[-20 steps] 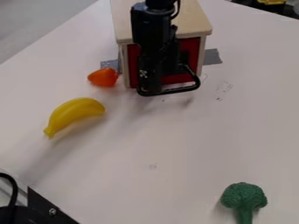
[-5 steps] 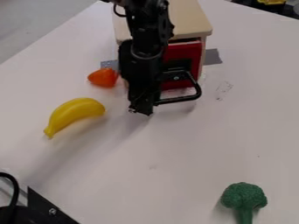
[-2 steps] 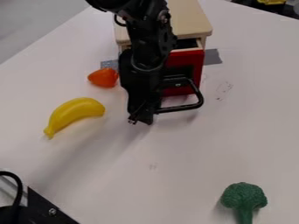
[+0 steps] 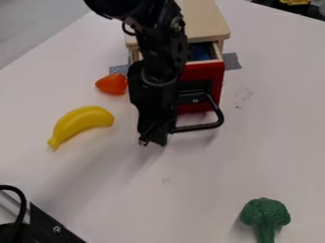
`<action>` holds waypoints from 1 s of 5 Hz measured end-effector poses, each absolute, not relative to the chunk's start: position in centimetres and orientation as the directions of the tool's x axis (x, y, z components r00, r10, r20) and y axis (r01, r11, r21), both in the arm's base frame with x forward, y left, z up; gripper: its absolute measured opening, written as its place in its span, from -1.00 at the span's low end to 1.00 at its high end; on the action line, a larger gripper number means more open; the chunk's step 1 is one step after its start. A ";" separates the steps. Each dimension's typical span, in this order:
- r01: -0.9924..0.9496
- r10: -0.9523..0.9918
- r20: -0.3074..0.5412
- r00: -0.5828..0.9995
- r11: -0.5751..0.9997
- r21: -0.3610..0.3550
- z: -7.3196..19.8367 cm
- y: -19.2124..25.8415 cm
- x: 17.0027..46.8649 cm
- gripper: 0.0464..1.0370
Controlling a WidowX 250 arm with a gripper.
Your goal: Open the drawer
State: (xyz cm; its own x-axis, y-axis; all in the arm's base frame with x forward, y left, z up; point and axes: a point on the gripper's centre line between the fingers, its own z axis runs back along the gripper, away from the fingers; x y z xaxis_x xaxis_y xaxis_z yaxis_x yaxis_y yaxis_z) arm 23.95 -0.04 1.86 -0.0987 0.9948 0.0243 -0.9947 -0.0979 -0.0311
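Okay, jaws just left of centre, can't tell if wide or narrow | black handle (image 4: 198, 127) beside them on frame right, bar running rightward, slightly up | red drawer (image 4: 215, 73) upper middle, partway out, blue thing (image 4: 200, 52) inside | guessing it wants pulling toward frame bottom

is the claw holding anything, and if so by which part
The claw is at the view's left end of the black handle on the drawer; whether it actually grips it cannot be told.
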 end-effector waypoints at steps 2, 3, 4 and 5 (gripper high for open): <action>-0.997 0.997 0.025 -0.070 -0.069 -0.035 1.9 -0.4 23.3 -0.47; -1.000 0.999 0.042 -0.003 -0.003 -0.013 1.6 -0.7 23.6 0.15; -0.997 0.995 0.062 0.079 0.080 -0.010 1.5 -0.4 24.8 0.75; -0.984 0.980 0.090 0.178 0.180 -0.009 1.7 0.2 26.0 0.91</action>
